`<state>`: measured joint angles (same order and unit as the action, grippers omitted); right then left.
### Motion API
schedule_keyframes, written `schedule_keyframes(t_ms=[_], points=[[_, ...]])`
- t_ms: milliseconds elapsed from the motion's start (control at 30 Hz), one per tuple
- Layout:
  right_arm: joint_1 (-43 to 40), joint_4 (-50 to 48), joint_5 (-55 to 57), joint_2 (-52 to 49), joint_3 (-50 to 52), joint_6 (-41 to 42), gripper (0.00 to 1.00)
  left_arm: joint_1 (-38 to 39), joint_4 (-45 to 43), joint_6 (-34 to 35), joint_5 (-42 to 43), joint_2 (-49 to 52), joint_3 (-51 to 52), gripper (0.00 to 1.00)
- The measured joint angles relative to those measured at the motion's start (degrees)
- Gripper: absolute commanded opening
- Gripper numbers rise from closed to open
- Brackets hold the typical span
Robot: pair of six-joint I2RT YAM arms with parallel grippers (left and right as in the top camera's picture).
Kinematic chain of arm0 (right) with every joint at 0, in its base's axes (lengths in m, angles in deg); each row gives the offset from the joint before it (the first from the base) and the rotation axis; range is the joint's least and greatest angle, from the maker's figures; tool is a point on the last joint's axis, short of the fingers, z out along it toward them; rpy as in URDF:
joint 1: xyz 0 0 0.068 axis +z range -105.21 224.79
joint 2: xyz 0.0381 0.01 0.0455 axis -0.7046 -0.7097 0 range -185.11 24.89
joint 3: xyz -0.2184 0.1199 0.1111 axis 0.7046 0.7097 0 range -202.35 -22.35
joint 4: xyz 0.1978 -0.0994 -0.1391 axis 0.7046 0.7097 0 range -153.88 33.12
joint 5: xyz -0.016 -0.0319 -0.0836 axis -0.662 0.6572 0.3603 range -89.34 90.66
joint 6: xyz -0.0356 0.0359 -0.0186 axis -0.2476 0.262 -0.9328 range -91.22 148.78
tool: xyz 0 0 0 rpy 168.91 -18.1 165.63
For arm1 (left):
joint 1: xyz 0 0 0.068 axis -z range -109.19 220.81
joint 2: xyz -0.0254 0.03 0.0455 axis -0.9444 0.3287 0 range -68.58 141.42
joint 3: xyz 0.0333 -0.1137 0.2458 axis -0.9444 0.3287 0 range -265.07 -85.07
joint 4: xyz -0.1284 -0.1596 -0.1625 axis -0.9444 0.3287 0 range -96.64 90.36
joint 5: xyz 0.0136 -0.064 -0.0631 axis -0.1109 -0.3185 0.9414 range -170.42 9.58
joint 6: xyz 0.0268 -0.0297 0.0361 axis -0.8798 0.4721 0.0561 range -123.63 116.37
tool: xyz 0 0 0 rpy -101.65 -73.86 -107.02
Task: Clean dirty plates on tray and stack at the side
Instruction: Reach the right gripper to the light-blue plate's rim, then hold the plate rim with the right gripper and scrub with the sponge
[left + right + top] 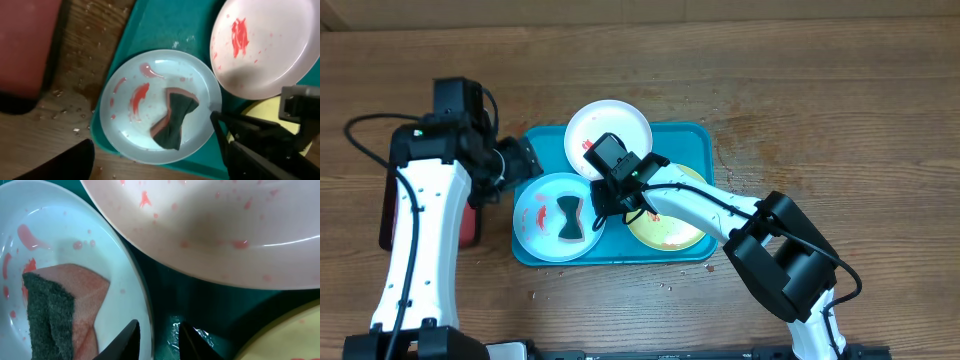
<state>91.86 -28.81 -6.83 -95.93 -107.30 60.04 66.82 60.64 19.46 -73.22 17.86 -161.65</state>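
Soft even light, glare streak on white plate (215, 235), wrist views slightly blurred, overhead sharp

Wooden table (820, 90), teal tray (692, 150) at centre, red tray (386, 215) at left, scattered crumbs (667, 286).

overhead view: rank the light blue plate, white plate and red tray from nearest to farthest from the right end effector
1. Light blue plate, lower left in the teal tray: the right end effector sits at its right rim.
2. White plate, a little further up, at the tray's top edge.
3. Red tray, farthest, on the table off the teal tray's left side.
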Motion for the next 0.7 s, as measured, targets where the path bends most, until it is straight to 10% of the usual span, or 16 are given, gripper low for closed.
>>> schedule_keyframes(t_ms=[267, 700], points=[[0.0, -0.7, 0.2, 0.0, 0.0, 0.3, 0.27, 3.6, -16.8, -2.1, 7.4, 0.1, 17.4, 0.53], [0.0, -0.7, 0.3, 0.0, 0.0, 0.3, 0.28, 6.4, -31.4, -2.0, 9.0, 0.2, 29.2, 0.47]])
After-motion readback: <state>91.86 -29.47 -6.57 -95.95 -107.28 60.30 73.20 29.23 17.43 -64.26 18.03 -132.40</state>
